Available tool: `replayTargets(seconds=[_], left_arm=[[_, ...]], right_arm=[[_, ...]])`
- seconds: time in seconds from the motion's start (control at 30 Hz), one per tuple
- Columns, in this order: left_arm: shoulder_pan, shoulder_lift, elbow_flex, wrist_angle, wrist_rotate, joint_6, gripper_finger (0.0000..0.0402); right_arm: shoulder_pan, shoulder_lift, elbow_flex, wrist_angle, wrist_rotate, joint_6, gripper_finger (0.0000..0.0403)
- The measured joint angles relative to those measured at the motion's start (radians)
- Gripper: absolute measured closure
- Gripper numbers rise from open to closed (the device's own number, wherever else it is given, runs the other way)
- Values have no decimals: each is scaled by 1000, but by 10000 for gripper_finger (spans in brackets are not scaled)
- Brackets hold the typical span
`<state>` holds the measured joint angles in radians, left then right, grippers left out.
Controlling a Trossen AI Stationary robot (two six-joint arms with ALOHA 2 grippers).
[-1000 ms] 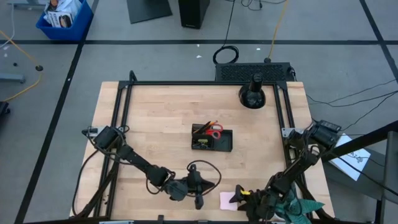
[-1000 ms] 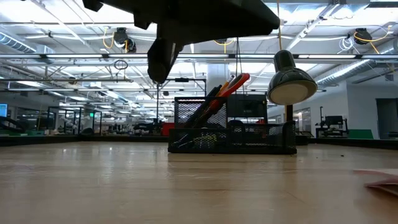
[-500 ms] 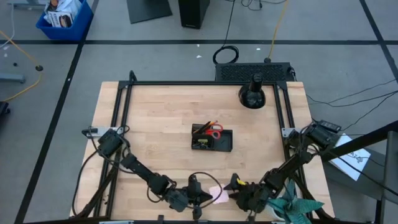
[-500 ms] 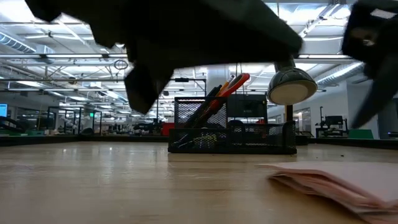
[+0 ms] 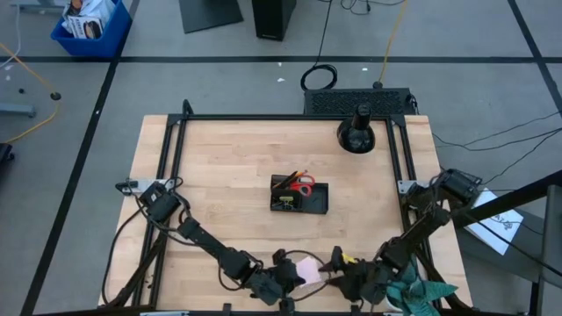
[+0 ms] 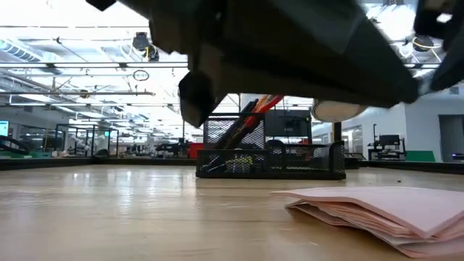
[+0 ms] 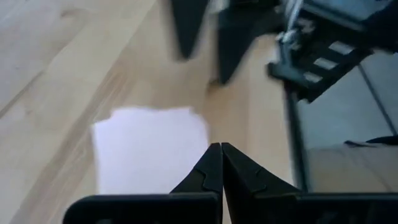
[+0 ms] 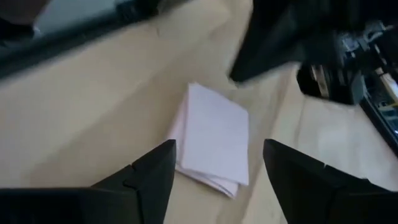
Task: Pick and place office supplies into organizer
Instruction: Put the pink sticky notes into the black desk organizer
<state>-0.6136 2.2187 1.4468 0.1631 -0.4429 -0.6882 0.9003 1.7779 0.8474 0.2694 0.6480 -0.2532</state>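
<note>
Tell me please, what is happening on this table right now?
Both arms are at the near edge, around a pink sticky-note pad lying flat on the wood. The left pincer is shut beside the pad; the right pincer is open over it, holding nothing. The black organizer in mid-table already holds scissors and pencils.

Bare table (image 5: 228, 167) lies open around the central organizer (image 5: 299, 195), while both grippers crowd the pink sticky-note pad (image 5: 308, 269) from either side at the near edge.
</note>
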Motion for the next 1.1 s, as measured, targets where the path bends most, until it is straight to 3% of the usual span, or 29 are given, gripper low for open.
replayTargets(seconds=[0.17, 0.27, 0.73, 1.1], left_arm=[[21, 1, -2, -83, -2, -32, 398], [36, 0, -1, -117, -2, -51, 398], [55, 2, -2, -165, 35, -111, 392], [70, 2, -2, -197, 67, -145, 392]], right_arm=[[24, 25, 46, 4, -14, 40, 154], [24, 56, 75, -4, 32, 67, 148], [25, 219, 151, 11, 31, 138, 144], [16, 314, 282, -159, 191, 111, 144]])
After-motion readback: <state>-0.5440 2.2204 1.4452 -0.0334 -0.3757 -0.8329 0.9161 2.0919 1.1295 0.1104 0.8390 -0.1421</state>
